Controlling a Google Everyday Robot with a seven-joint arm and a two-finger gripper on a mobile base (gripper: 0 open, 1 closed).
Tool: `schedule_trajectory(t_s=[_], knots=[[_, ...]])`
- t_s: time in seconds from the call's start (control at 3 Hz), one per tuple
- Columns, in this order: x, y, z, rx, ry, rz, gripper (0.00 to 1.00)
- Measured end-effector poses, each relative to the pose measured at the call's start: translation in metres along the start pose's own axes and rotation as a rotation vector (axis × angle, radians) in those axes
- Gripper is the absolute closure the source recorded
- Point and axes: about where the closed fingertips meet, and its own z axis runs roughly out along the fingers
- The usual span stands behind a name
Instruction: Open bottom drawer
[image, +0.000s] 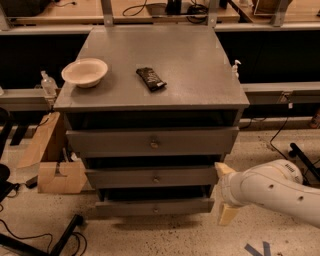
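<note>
End effector (224, 192) spread open, just right of bottom drawer (155, 206), seemingly not touching.

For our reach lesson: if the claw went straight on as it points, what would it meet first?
Probably the floor beside the bottom drawer; the open claw, just right of it, points mostly down. Depth is unclear.

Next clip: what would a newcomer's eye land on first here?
The grey three-drawer cabinet fills the centre, a white bowl and a dark wrapped bar on its top. At lower right, the white arm holds its tool, fingers spread, beside the right end of the bottom drawer.
</note>
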Motion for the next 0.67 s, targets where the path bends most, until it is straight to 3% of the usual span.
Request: schedule_trajectory(t_s=[0.33,0.67], knots=[[-0.0028,-0.0051,0.0175,0.041,-0.03,-0.011,0.0],[-0.0028,-0.0051,0.0175,0.041,-0.03,-0.011,0.0]])
